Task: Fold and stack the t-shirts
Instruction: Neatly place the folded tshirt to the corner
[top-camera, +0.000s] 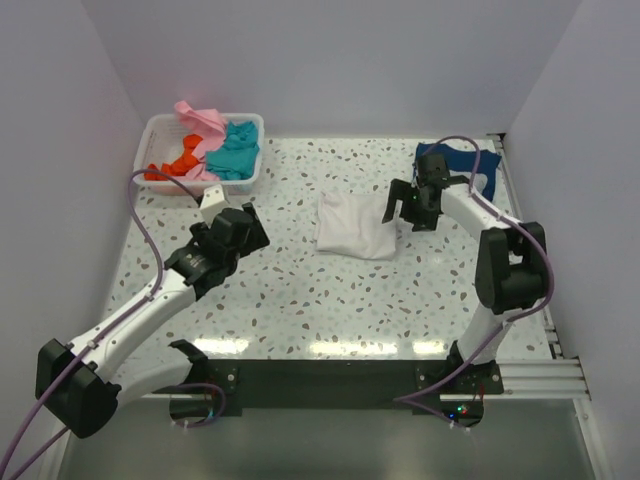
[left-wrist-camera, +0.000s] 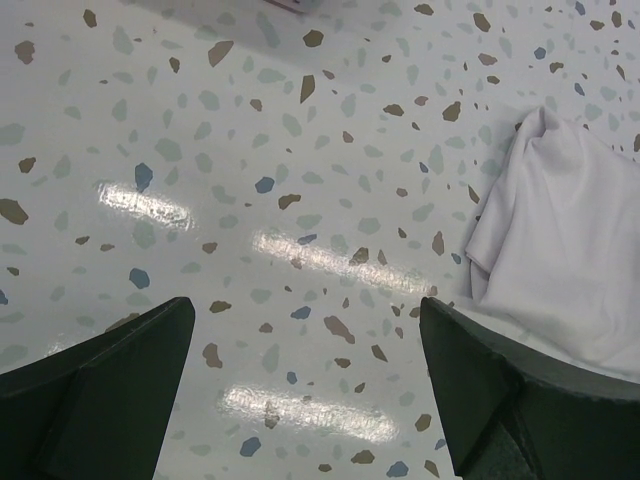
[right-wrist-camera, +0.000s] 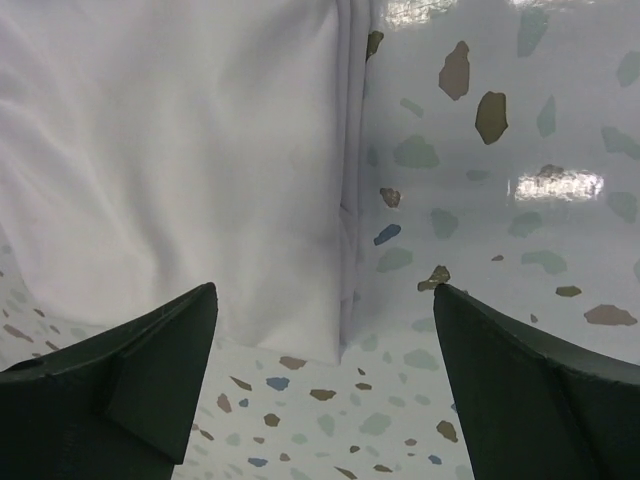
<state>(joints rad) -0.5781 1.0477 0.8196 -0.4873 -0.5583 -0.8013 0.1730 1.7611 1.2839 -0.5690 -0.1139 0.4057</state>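
Basket (top-camera: 252, 172) far left holds pink (top-camera: 200, 117), teal (top-camera: 236, 150) and orange (top-camera: 178, 163) shirts in a heap. White shirt (top-camera: 355, 225) is folded mid-table, a rough rectangle, long side left-right, slightly skewed. Right gripper (right-wrist-camera: 325, 300) is over its right edge, fingers spread, empty. Left gripper (left-wrist-camera: 305, 320) is also spread, over bare table (top-camera: 300, 290) left of the shirt. Navy shirt (top-camera: 478, 165) is far right, partly behind the right arm, print unreadable.
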